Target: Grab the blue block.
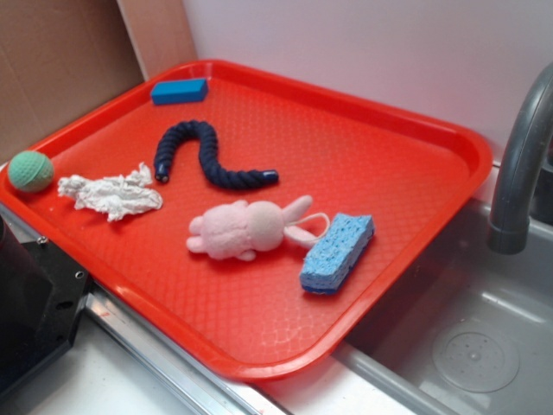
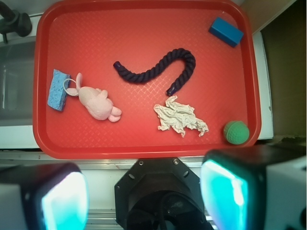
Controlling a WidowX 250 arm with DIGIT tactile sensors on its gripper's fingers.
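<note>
The blue block is a small bright-blue bar lying at the far left corner of the red tray. In the wrist view the blue block sits at the tray's top right corner. My gripper hangs high above the near edge of the tray, far from the block. Its two teal pads stand wide apart with nothing between them. The exterior view does not show the gripper.
On the tray lie a dark blue rope, a crumpled white cloth, a pink plush bunny, a pale-blue sponge and a green ball. A grey faucet and sink stand right.
</note>
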